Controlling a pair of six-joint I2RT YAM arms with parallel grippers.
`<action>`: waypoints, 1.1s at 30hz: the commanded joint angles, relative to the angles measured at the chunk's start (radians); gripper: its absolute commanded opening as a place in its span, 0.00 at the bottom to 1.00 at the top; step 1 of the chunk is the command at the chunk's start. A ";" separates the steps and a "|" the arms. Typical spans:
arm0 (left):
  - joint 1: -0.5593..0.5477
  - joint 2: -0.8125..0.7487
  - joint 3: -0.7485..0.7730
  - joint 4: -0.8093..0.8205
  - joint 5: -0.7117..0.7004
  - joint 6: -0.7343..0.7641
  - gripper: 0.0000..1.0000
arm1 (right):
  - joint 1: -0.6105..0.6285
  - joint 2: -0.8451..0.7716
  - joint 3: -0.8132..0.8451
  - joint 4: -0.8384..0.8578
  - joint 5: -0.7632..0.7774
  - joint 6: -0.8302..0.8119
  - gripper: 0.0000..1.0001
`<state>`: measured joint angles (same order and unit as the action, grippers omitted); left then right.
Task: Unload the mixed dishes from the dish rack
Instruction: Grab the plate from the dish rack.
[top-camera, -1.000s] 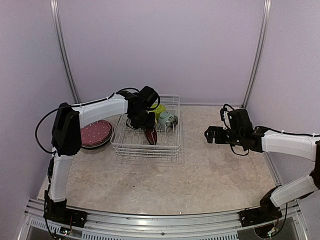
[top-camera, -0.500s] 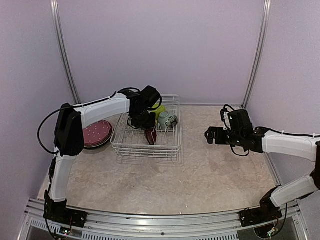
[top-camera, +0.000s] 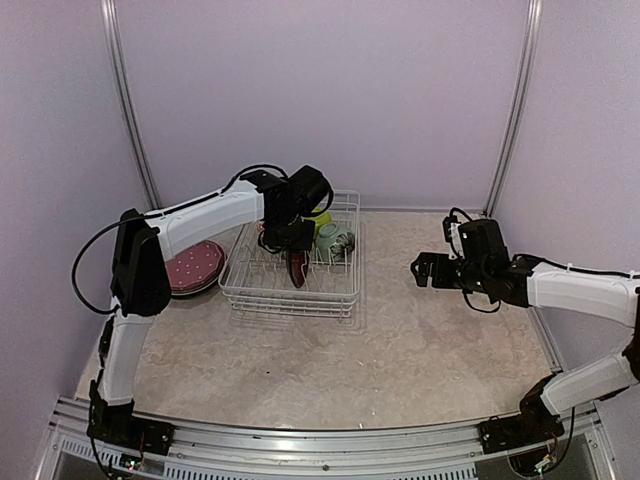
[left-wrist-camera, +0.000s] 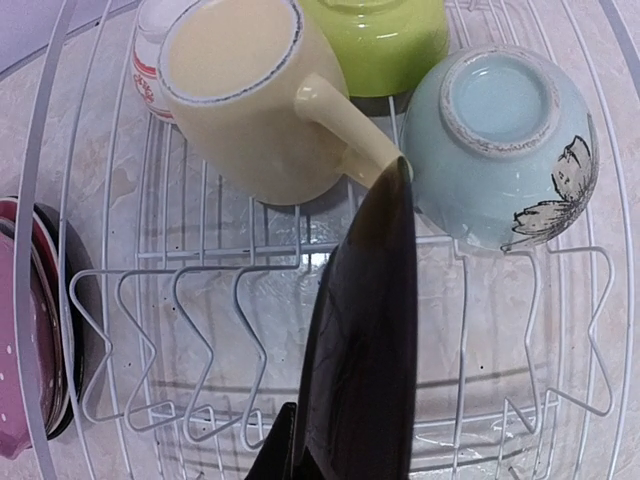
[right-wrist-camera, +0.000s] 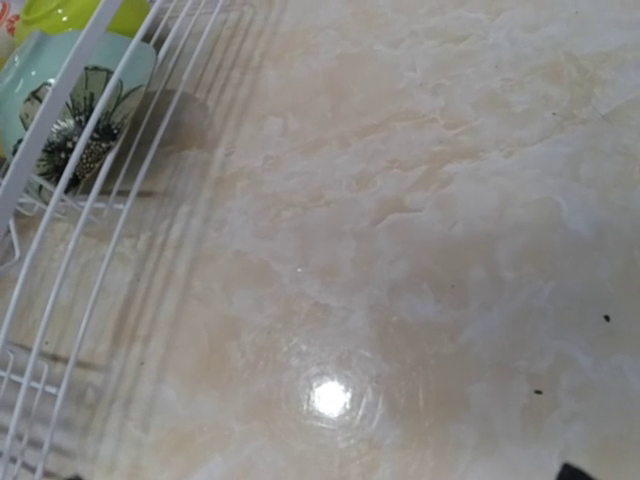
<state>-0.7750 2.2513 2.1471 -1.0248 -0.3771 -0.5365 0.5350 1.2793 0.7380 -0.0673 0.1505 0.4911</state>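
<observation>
The white wire dish rack (top-camera: 288, 297) stands at the table's back left. A dark red plate (top-camera: 298, 268) stands on edge among its prongs, and my left gripper (top-camera: 297, 250) comes down from above and is shut on the plate's rim. In the left wrist view the plate (left-wrist-camera: 365, 340) shows edge-on between my jaws. Behind it lie a pale yellow mug (left-wrist-camera: 240, 90), a lime green bowl (left-wrist-camera: 385, 40) and an upturned pale green bowl (left-wrist-camera: 500, 140) with a flower print. My right gripper (top-camera: 424, 270) hovers open over the table, right of the rack, holding nothing.
A stack of plates (top-camera: 190, 265), pink dotted on top, lies on the table left of the rack, and shows in the left wrist view (left-wrist-camera: 30, 330). The right wrist view shows the rack's side (right-wrist-camera: 60, 160) and bare marbled tabletop (right-wrist-camera: 420, 250). Walls close in the back and sides.
My left gripper has closed on the dark red plate and its wrist has shifted slightly right and up. The right arm has stayed put.
</observation>
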 joint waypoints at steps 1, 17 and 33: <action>-0.042 -0.022 0.074 -0.023 -0.050 0.058 0.05 | 0.014 -0.024 -0.019 0.003 0.000 0.006 1.00; -0.070 -0.128 0.092 -0.045 -0.112 0.072 0.00 | 0.013 -0.029 -0.030 0.012 -0.011 0.018 1.00; 0.011 -0.410 -0.182 0.115 -0.051 0.065 0.00 | 0.014 -0.018 -0.020 0.013 -0.020 0.015 1.00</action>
<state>-0.8188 1.9350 2.0472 -0.9936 -0.4637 -0.4732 0.5350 1.2655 0.7223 -0.0574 0.1345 0.5034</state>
